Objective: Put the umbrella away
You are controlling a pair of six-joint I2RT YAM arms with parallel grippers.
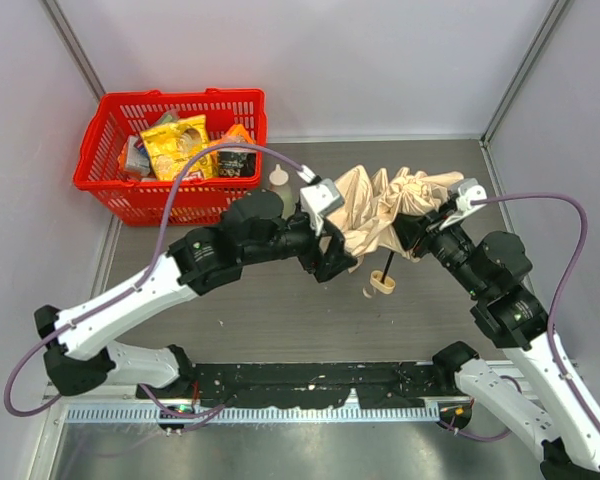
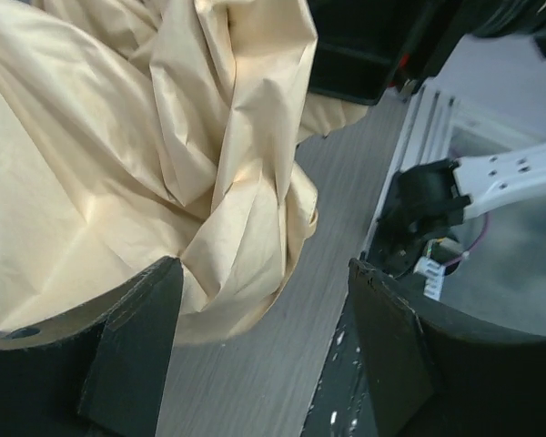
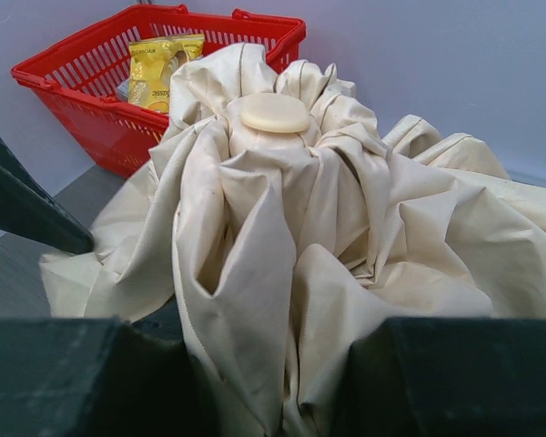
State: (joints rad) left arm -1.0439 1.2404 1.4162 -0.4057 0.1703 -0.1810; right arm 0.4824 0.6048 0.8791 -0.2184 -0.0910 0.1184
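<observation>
The umbrella (image 1: 385, 205) hangs crumpled above the middle of the table as a heap of beige fabric. Its thin black shaft runs down to a pale handle with a cord loop (image 1: 381, 283). My right gripper (image 1: 415, 230) is shut on a bunch of folds at the heap's right side. In the right wrist view the fabric (image 3: 282, 273) fills the gap between the jaws, and the round top cap (image 3: 275, 112) shows above. My left gripper (image 1: 338, 262) stands open at the heap's left edge. There the cloth (image 2: 164, 164) brushes one finger (image 2: 132, 355), with bare table between the jaws.
A red basket (image 1: 110, 185) with yellow snack packets (image 1: 178, 145) stands at the back left. A small pale bottle (image 1: 279, 180) stands on the table right of the basket, near the left wrist. Grey walls close in the back and both sides.
</observation>
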